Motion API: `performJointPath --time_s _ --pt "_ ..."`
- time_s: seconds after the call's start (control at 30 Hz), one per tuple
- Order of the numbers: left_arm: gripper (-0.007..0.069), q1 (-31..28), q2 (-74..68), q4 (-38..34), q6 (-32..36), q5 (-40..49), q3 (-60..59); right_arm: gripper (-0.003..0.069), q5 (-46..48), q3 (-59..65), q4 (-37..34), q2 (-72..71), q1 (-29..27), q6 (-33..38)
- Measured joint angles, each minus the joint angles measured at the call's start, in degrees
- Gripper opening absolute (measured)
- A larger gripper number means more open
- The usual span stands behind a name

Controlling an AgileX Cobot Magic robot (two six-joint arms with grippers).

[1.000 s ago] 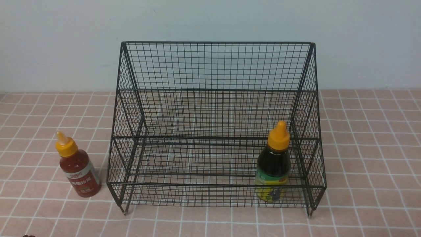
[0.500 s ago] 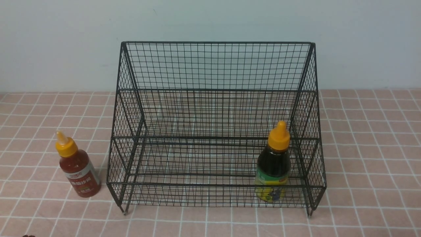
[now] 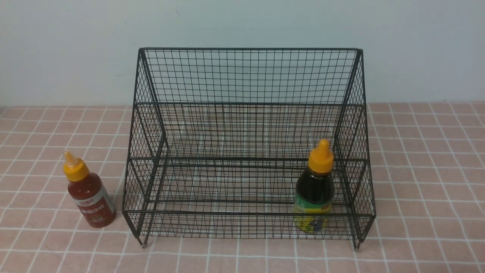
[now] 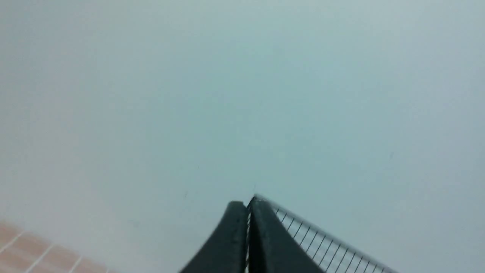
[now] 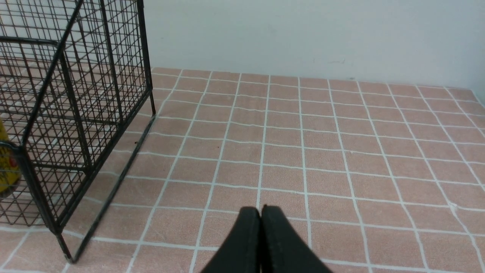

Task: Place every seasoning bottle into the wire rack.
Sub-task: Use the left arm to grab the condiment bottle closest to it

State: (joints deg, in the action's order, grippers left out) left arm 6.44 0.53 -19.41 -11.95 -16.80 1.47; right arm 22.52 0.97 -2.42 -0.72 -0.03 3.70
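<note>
red sauce bottle point(image 3: 90, 197): upright on worktop point(image 3: 416, 170), just left of wire rack point(image 3: 250, 76) | dark sauce bottle point(image 3: 314, 193): lower tier, right end | left hand point(image 4: 248, 203), right hand point(image 5: 260, 209): clenched, empty | likely nearer: left

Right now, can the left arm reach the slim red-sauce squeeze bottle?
Probably yes. The slim red-sauce squeeze bottle stands on the tiled table outside the black wire rack, on its left, nothing over it. The left gripper is shut, facing the wall; it must open first.
</note>
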Motion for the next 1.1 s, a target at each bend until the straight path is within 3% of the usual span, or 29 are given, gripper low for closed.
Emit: performJointPath --time_s 0.13,0.23,0.27,0.37,0.4,0.5,0.57,0.8,1.1 --pt "-0.0007 0.0 -5.7 -0.6 3.2 9.8 10.9 -0.0012 0.0 0.0 0.0 0.0 0.0 0.0" --pt "-0.0007 0.0 -17.5 -0.6 7.6 27.2 22.4 -0.0012 -0.1 0.0 0.0 0.0 0.0 0.0" --pt "-0.0007 0.0 -18.4 -0.6 7.8 28.3 23.1 -0.0012 -0.1 0.0 0.0 0.0 0.0 0.0" --pt "-0.0007 0.0 -34.3 1.5 10.1 48.4 36.4 -0.0012 -0.1 0.0 0.0 0.0 0.0 0.0" --pt "-0.0007 0.0 -35.2 1.8 10.2 49.5 37.1 -0.0012 -0.1 0.0 0.0 0.0 0.0 0.0" --pt "-0.0007 0.0 -49.9 7.1 10.6 65.7 49.7 -0.0012 -0.1 0.0 0.0 0.0 0.0 0.0" --pt "-0.0007 0.0 -56.3 10.1 10.6 71.7 54.4 -0.0012 -0.1 0.0 0.0 0.0 0.0 0.1" --pt "-0.0003 -2.4 -74.6 15.3 10.6 85.9 69.9 -0.0012 -0.1 0.0 0.0 0.0 0.0 0.1" --pt "0.0 -7.4 -87.1 16.4 11.0 87.2 78.4 -0.0012 -0.1 0.0 0.0 0.0 0.0 0.1"
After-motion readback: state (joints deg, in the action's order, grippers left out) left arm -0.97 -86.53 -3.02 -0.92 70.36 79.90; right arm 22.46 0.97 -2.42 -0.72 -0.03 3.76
